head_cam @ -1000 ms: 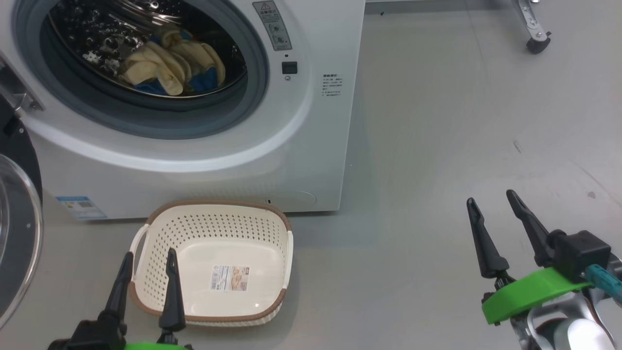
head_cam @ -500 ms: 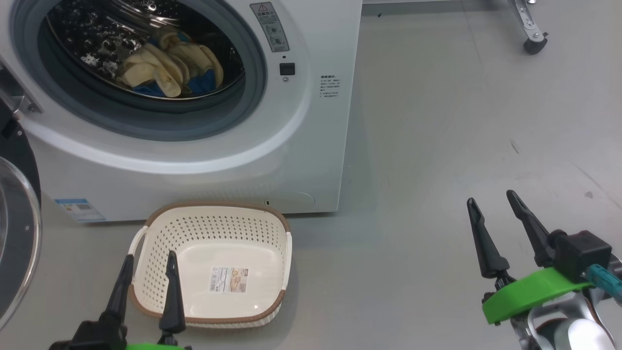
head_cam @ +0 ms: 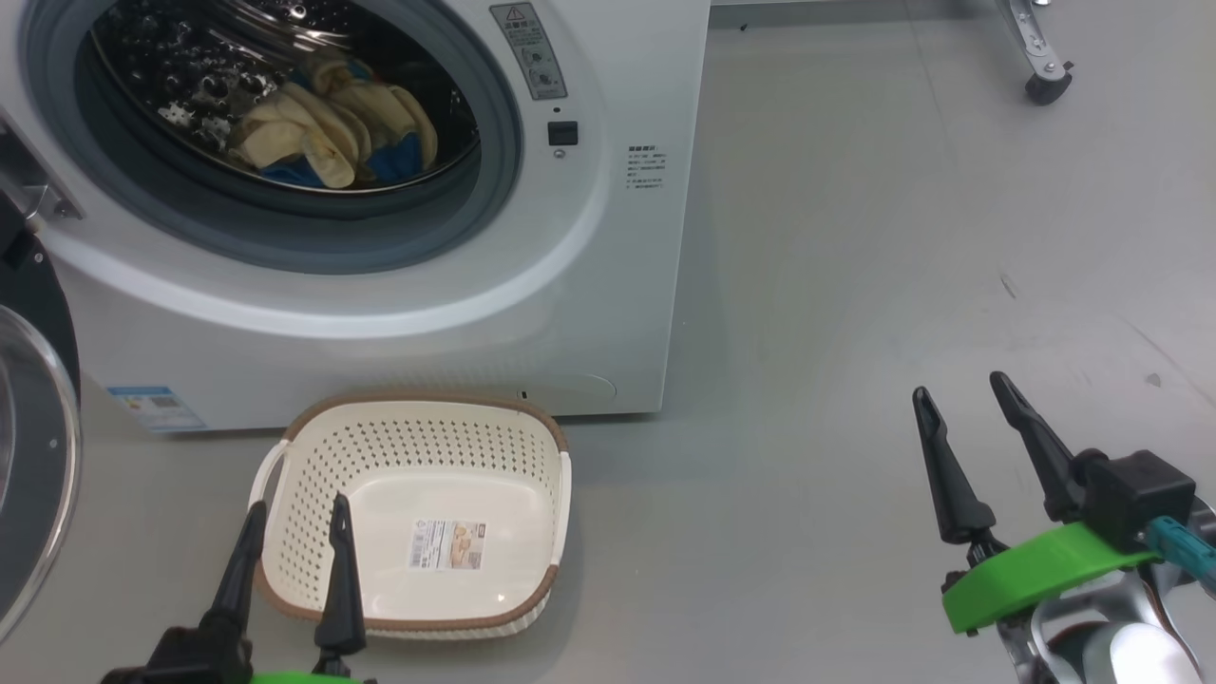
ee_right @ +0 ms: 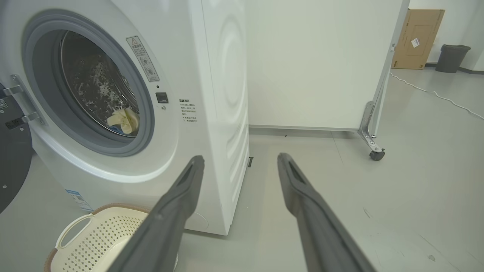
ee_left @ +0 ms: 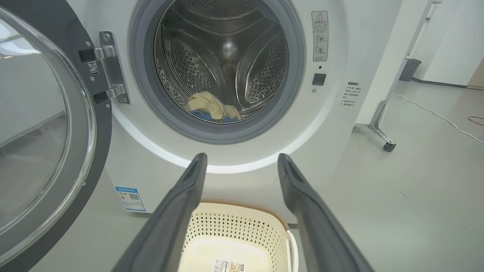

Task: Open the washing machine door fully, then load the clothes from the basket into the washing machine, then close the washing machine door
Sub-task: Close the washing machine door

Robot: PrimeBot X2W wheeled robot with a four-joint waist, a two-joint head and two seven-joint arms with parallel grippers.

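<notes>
Clothes [head_cam: 323, 133] (cream-yellow soft garments) in steel drum [head_cam: 171, 57], cream perforated basket [head_cam: 418, 399] empty, unchanged; L gripper [head_cam: 297, 503], R gripper [head_cam: 959, 385] wide open, empty; close black round door [head_cam: 33, 456] nxt.

Bright even light, soft shadows, sharp focus, edges bowed in wrist views

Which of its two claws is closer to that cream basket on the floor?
Left. The left gripper hangs open at the near left corner of the basket, fingers overlapping its rim in the head view; the right gripper hangs open well off to its right, above the floor.
</notes>
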